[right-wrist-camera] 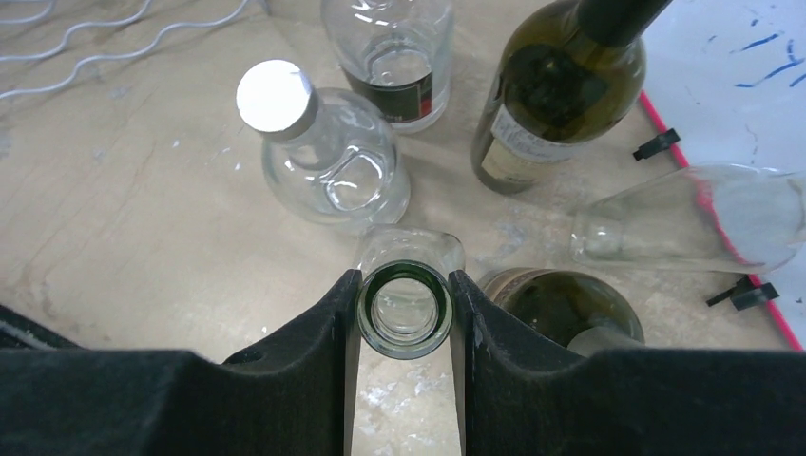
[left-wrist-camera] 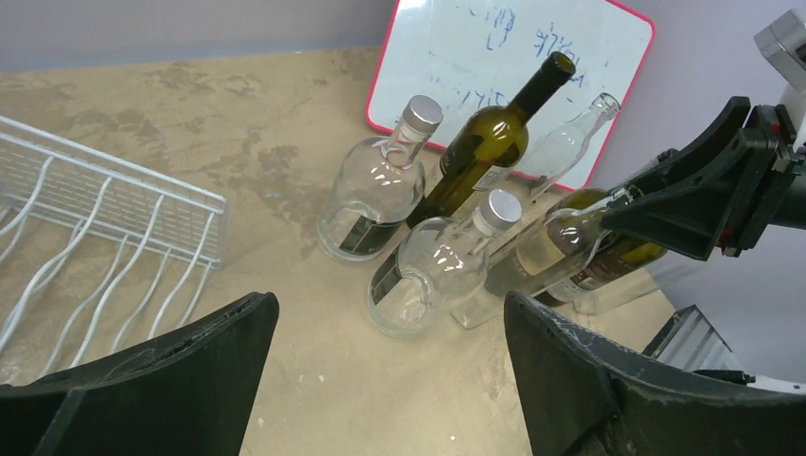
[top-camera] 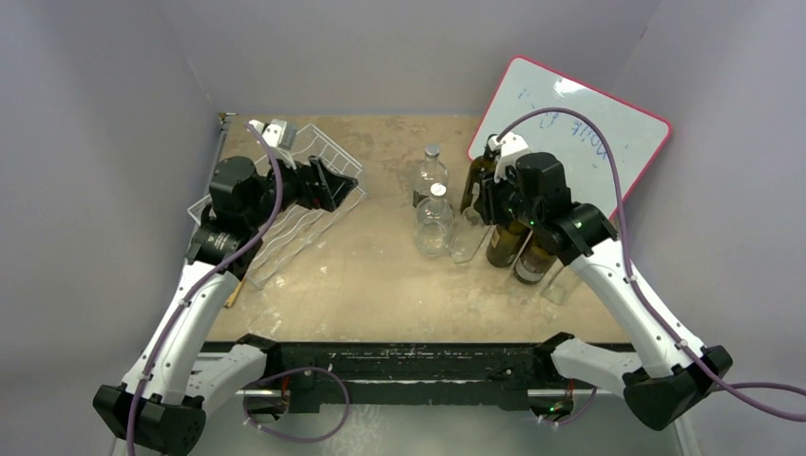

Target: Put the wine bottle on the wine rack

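Note:
My right gripper (right-wrist-camera: 404, 281) is shut on the open mouth of an upright pale green wine bottle (right-wrist-camera: 403, 309), seen from straight above. The left wrist view shows that bottle (left-wrist-camera: 556, 252) held by its neck. A dark olive bottle (right-wrist-camera: 561, 306) stands right beside it. A dark green wine bottle (top-camera: 475, 180) stands further back. The white wire wine rack (top-camera: 285, 223) lies at the table's left and holds no bottles. My left gripper (top-camera: 333, 185) is open and empty over the rack's right end; in its own view (left-wrist-camera: 390, 304) only bare table lies between the fingers.
Two clear flasks with silver caps (top-camera: 432, 171) (top-camera: 434, 223) stand mid-table between rack and held bottle. A tall clear bottle (left-wrist-camera: 561, 152) stands by them. A pink-framed whiteboard (top-camera: 570, 123) leans at the back right. Grey walls close in three sides.

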Available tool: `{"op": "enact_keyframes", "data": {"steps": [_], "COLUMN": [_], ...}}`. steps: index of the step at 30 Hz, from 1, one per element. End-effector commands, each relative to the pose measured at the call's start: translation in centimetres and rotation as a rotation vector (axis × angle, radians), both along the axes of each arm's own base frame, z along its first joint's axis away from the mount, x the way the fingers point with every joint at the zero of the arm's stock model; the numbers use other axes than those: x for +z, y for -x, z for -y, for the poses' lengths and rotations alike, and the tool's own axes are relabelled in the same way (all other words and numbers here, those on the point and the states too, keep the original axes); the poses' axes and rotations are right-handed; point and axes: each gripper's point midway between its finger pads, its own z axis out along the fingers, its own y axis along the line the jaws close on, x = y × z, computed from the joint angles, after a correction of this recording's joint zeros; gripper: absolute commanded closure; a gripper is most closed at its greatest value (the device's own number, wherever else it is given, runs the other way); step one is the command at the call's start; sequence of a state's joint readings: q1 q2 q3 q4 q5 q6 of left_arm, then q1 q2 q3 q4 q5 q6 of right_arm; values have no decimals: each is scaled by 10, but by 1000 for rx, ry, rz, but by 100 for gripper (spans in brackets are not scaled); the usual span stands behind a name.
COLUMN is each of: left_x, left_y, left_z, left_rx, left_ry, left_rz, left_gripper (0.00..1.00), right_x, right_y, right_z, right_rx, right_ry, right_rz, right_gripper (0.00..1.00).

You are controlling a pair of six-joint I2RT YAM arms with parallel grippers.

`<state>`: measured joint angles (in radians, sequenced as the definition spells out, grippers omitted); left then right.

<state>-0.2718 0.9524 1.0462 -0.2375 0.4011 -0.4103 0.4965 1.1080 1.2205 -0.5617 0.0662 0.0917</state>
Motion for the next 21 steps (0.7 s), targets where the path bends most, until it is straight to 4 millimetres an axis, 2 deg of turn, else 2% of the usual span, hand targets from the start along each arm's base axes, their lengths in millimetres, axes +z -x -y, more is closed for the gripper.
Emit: {"op": "enact_keyframes", "data": {"steps": [1,13,17,21], "left_x": [17,-5,-17,-25], "left_y": [2,10,17,10], "left_z": [13,39,55,76], "left_rx": [-54,-140,-205,-223], "left_ry": [47,43,30,74], "left_rz": [70,68,84,67], "left_gripper": [11,12,13,17], "right_x": [24,29,33,41], "right_y": [12,31,37,34], "right_z": [-14,-31,-41,-48], "right_rx": [105,243,302,318], "right_ry": [-75,-123,-156,-193], "right_rz": [69,72,75,103], "right_gripper": [100,100,100,100]}}
